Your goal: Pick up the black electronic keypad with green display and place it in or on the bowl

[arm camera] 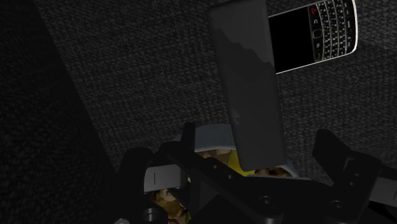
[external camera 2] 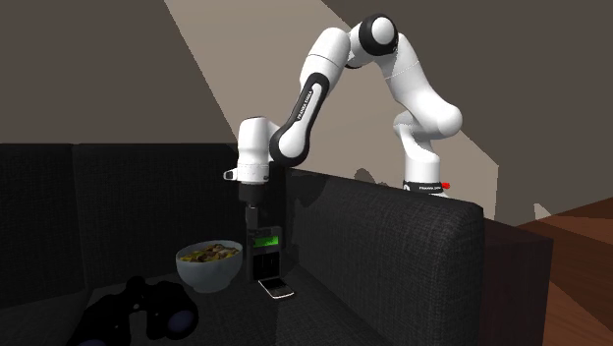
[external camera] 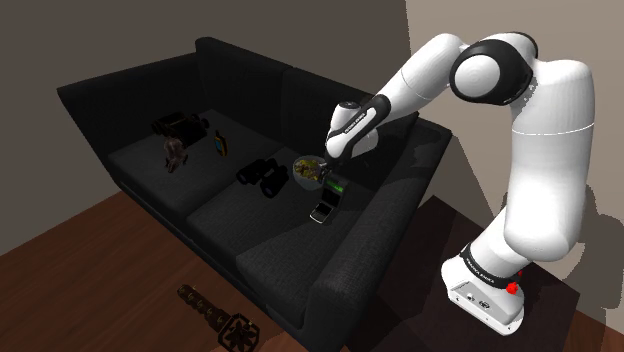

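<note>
The keypad is a black slab with a green display near its top. It stands on end beside the bowl, its lower end near the sofa cushion. The bowl is pale and holds mixed food. My gripper hangs straight down just above the keypad's top edge. In the wrist view the keypad's dark back runs out from between my fingers. They stand wide apart and do not touch it, so the gripper is open. In the shoulder view the gripper is over the bowl's rim, next to the keypad.
A black phone with a keyboard lies flat on the cushion just in front of the keypad. A black binocular-like object sits beside the bowl. Small items lie at the far end of the dark sofa. A dark object lies on the wooden floor.
</note>
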You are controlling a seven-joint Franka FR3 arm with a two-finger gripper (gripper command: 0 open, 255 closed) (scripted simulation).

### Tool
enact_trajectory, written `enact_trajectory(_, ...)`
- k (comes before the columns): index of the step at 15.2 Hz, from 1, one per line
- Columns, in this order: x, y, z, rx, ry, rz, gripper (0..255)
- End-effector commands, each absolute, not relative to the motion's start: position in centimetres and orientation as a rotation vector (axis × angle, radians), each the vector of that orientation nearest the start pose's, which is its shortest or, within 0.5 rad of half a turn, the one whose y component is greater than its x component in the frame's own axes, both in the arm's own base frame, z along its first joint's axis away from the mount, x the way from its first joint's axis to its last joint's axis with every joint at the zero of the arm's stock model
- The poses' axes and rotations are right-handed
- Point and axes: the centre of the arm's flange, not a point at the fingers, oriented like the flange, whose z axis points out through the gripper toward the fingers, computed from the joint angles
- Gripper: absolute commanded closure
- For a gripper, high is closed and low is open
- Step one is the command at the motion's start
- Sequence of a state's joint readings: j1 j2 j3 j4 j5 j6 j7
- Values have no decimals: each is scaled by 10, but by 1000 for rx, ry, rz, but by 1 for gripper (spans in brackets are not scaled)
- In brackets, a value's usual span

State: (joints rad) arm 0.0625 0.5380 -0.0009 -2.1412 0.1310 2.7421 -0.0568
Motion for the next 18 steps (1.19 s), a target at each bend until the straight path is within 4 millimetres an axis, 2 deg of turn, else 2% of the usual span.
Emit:
enact_trajectory(1, 571, 30, 153, -3086, 1, -97, 0)
enact_trajectory(4, 571, 30, 153, -3086, 1, -97, 0)
enact_trajectory(5, 571, 30, 153, -3086, 1, -97, 255)
enact_trajectory(14, 571, 30, 153, -3086, 1, -97, 255)
enact_trajectory(18, 571, 30, 174, -3086, 1, -97, 255)
